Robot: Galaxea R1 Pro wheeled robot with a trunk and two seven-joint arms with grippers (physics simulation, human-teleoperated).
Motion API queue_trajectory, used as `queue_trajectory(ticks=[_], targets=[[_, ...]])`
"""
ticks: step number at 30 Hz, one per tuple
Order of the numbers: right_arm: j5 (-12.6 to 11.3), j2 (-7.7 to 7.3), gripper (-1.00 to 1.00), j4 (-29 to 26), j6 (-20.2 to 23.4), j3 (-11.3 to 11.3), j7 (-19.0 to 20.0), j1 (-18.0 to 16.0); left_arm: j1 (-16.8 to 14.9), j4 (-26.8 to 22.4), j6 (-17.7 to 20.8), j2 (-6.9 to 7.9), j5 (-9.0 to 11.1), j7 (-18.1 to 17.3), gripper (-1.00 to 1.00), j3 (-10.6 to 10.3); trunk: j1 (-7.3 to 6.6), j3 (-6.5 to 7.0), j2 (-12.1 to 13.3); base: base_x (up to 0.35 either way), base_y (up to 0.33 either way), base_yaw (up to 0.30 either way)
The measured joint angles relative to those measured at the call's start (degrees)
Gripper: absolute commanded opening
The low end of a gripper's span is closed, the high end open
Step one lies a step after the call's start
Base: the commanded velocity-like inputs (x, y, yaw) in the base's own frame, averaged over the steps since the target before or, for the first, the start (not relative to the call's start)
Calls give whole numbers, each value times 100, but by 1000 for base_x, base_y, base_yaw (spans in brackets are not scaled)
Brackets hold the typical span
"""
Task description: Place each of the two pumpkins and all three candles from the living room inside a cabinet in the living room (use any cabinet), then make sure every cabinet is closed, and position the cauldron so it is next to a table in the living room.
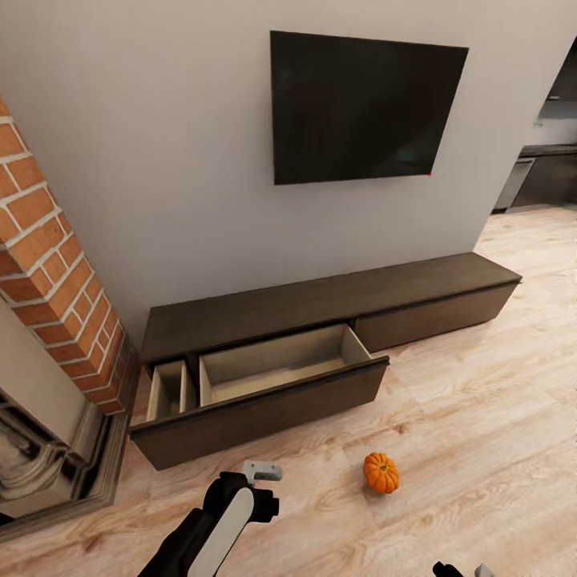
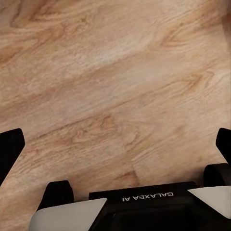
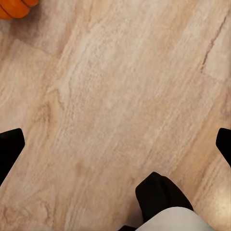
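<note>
One orange pumpkin (image 1: 381,472) sits on the plank floor in front of the dark brown cabinet (image 1: 320,300); the right wrist view catches its edge (image 3: 17,6). A wide cabinet drawer (image 1: 276,365) stands pulled out, and its tan compartments look empty. My left arm (image 1: 228,517) hangs over the floor just before the drawer front, left of the pumpkin. The left gripper (image 2: 115,149) is open over bare floor. The right gripper (image 3: 115,144) is open too, with only floor between its fingers. The candles, cauldron and table are out of view.
A red brick fireplace (image 1: 48,272) stands at the left, close to the drawer's end. A black TV (image 1: 365,108) hangs on the wall above the cabinet. Grey kitchen units (image 1: 545,172) show at the far right. Wood floor (image 1: 481,417) spreads to the right.
</note>
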Motion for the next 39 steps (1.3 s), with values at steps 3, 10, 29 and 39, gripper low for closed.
queue_trajectory(ticks=[3, 10, 29, 39], targets=[[-3, 0, 100, 0, 0, 0, 0, 0, 0, 0, 0, 0, -1, 0, 100, -3, 0, 0, 0, 21, -19, -3], [3, 0, 100, 0, 0, -5, -9, 0, 0, -7, -5, 0, -6, 0, 100, -9, -2, 0, 0, 182, -178, 0], [-2, 0, 100, 0, 0, -24, -8, 0, 0, -9, -3, 0, -8, 9, 100, -210, 0, 0, 0, 109, -173, 0], [7, 0, 100, 0, 0, -27, -8, 0, 2, -8, -6, 1, -7, 25, 100, -228, 0, -40, 0, 0, -213, 0]])
